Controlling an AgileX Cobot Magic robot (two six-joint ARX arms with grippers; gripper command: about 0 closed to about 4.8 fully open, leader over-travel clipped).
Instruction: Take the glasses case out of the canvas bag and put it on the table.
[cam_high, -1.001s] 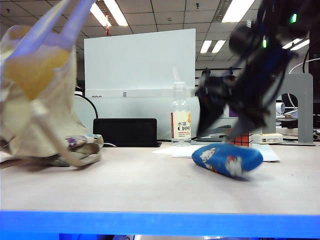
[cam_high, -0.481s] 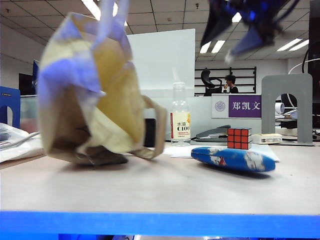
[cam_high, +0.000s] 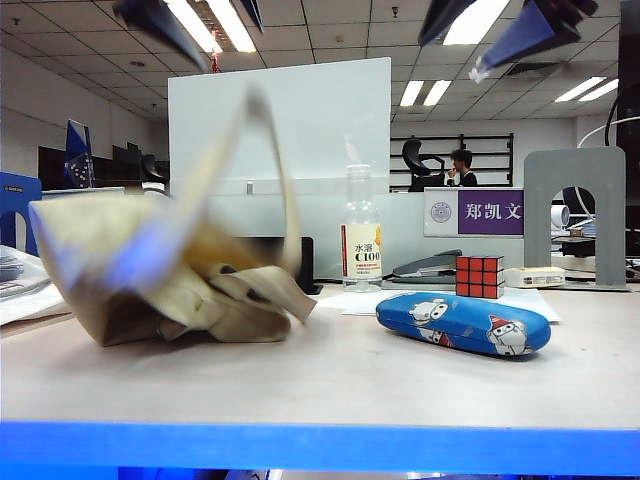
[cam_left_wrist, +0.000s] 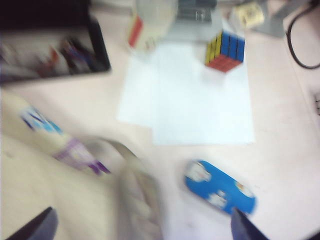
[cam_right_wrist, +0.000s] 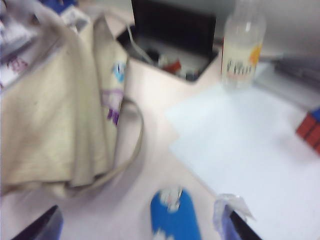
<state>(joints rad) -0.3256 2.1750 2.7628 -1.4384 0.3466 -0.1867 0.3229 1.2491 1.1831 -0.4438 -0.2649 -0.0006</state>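
- I see the glasses case (cam_high: 463, 324) lying flat on the bench (cam_high: 320, 375), apart from the canvas bag (cam_high: 160, 285), which sits slumped to its left.
- My left pincer (cam_high: 200, 25) hangs high above the bag, jaws spread wide, gripping nothing.
- My right pincer (cam_high: 500, 30) hangs high above the case, jaws also spread, empty.
- A bottle (cam_high: 361, 240) and a colour cube (cam_high: 478, 276) stand behind the case.

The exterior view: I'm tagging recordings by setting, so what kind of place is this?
Most likely an open-plan office or lab. Ceiling light panels run overhead, a person sits at a desk behind a purple name sign, and a stapler lies on the table.
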